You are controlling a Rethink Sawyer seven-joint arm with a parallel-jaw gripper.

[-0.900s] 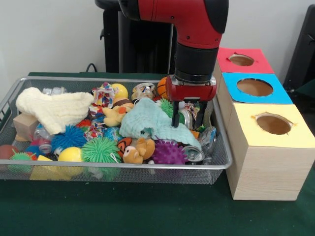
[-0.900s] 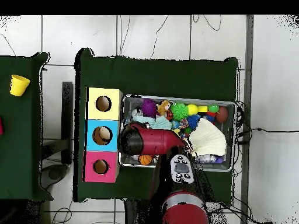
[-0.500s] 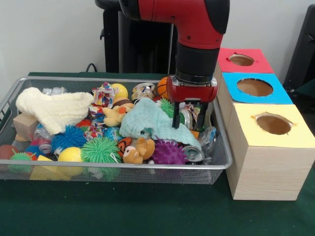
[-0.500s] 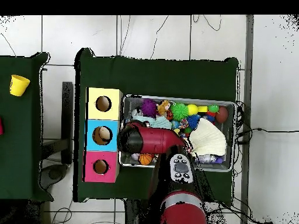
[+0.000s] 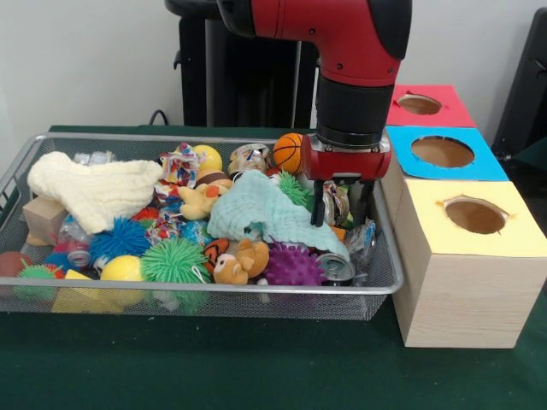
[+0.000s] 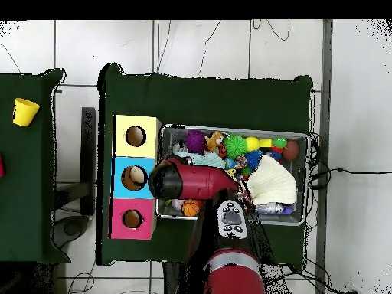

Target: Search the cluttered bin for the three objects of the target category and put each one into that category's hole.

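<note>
My gripper (image 5: pixel 343 218) hangs low over the right end of the wire bin (image 5: pixel 214 290). It is open, and its two black fingers (image 5: pixel 318 209) straddle a crushed silver can (image 5: pixel 338 203) that lies among the clutter. A second crushed can (image 5: pixel 335 269) rests near the bin's front right corner. In the overhead view the red arm (image 6: pixel 191 182) covers the gripper and that end of the bin (image 6: pixel 230 128). Three boxes with holes stand beside the bin: yellow (image 5: pixel 513 243), blue (image 5: pixel 487 166) and red (image 5: pixel 453 111).
A mint cloth (image 5: pixel 256 209) lies just left of the gripper, and a cream cloth (image 5: pixel 94 188) lies at the bin's left end. Spiky balls, plush toys and a small basketball (image 5: pixel 289 152) fill the rest. A yellow cup (image 6: pixel 24 112) stands on a separate table.
The gripper has shifted right, toward the boxes, and sits at about the same height. The basketball behind it now shows. The finger spacing looks unchanged.
</note>
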